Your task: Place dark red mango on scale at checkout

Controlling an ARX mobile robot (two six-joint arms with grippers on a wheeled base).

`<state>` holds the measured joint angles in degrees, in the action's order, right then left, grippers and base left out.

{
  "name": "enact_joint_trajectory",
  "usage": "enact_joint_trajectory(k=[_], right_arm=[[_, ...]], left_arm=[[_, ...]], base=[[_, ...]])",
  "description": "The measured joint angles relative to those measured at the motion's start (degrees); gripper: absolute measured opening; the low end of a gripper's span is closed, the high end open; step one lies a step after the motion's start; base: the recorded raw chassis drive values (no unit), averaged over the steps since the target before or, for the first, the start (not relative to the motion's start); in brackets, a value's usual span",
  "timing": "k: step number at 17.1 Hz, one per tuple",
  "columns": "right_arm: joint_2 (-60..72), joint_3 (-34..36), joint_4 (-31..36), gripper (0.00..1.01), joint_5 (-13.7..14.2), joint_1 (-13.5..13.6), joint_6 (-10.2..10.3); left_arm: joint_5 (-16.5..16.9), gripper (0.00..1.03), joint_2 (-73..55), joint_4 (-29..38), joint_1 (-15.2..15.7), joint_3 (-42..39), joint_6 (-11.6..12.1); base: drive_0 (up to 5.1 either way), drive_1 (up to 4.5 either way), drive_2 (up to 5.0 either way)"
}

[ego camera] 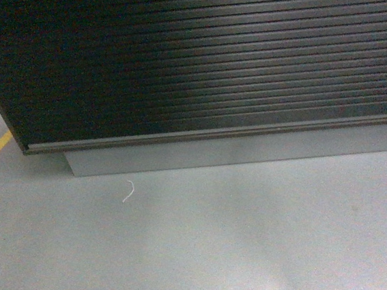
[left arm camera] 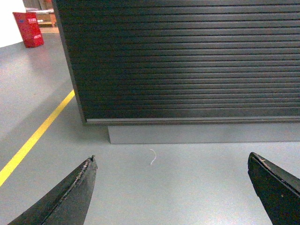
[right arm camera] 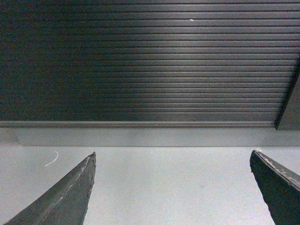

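Well, we are low down at the checkout (ego camera: 205, 55), looking straight at its ribbed black front panel and the grey plinth (ego camera: 235, 150) under it, with the grey floor (ego camera: 204, 253) running up to its foot. The left tool (left arm camera: 171, 187) is spread wide and carries nothing, and the right tool (right arm camera: 171, 187) is spread wide and bare too. No dark red mango and no scale in any view; the table top sits above all three pictures. A scrap of white thread (ego camera: 128, 191) lies on the floor near the plinth's left corner, a yellow line (left arm camera: 35, 136) runs off to the left. By my reading this is the approach step, nothing picked yet; next calls for getting the top surface into view and finding the fruit.
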<state>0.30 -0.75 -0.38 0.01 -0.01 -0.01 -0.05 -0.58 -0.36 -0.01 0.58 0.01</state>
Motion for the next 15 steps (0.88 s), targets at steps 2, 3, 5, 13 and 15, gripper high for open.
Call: enact_joint_trajectory(k=[2,3,5,13,15], right_arm=[[0.0,0.0,0.0,0.98,0.0,0.0,0.0],[0.0,0.0,0.3,0.98,0.0,0.0,0.0],[0.0,0.0,0.1,0.98,0.0,0.0,0.0],[0.0,0.0,0.2,0.98,0.0,0.0,0.0],[0.0,0.0,0.0,0.98,0.0,0.0,0.0]], left_arm=[[0.0,0.98,0.0,0.0,0.0,0.0,0.0],[0.0,0.98,0.0,0.2,0.0,0.0,0.0],[0.0,0.98,0.0,0.1,0.0,0.0,0.0],[0.0,0.98,0.0,0.2,0.0,0.0,0.0],[0.0,0.98,0.0,0.1,0.0,0.0,0.0]], base=[[0.1,4.40,-4.2],[0.1,4.40,-4.2],[0.1,4.40,-4.2],[-0.1,4.24,-4.4],[-0.1,4.24,-4.4]])
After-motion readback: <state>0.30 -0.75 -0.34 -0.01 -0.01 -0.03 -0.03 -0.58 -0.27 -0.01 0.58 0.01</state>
